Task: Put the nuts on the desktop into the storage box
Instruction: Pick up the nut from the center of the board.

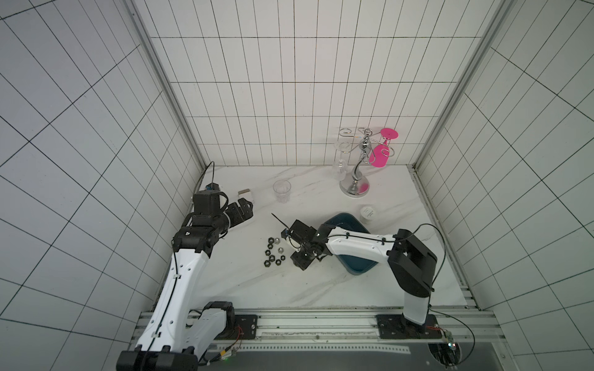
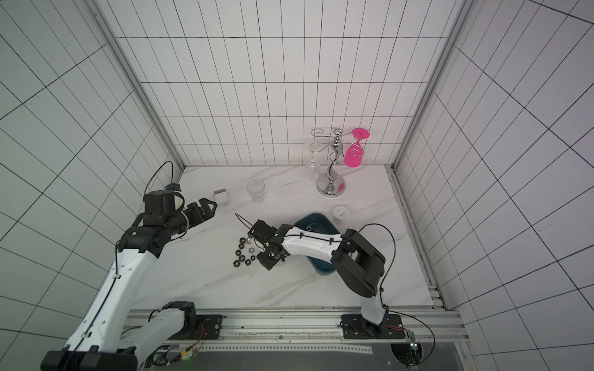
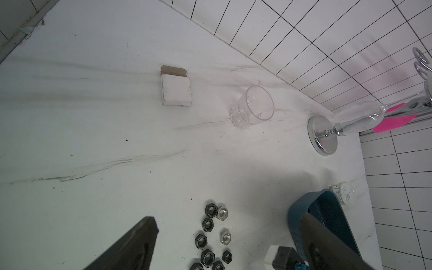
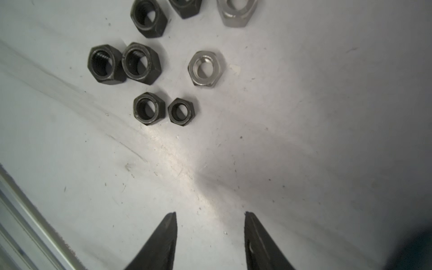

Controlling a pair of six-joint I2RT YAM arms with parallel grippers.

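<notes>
The nuts [image 1: 274,252] lie loose on the desktop [image 1: 321,289], a small cluster just left of the right gripper [image 1: 297,247] in both top views, strung roughly up and down the frame. Each nut sits flat with its hole facing up, so none has a long axis to line up with (any pair of opposite flats would do). In the right wrist view they fill the upper left and upper middle of the frame, ahead of the fingertips [image 4: 170,222]. Closest are two small black nuts [image 4: 149,108] side by side, with a silver nut [image 4: 207,69] just beyond them.

The right gripper [image 4: 210,214] hangs low over bare desktop, its jaws parted by a moderate gap, with nothing between them and nothing touched. My reading is that it must reach forward to bring a nut between the jaws.

The storage box [image 1: 345,218] lies on the other side of that gripper, to the right in the top views and partly under the right arm [image 1: 353,249]. Whether it already holds nuts I cannot tell, since so much of it is covered.

The left gripper [image 1: 246,208] sits further off, up and to the left of the cluster, spread wide and empty. The right arm is plainly the nearer one.
</notes>
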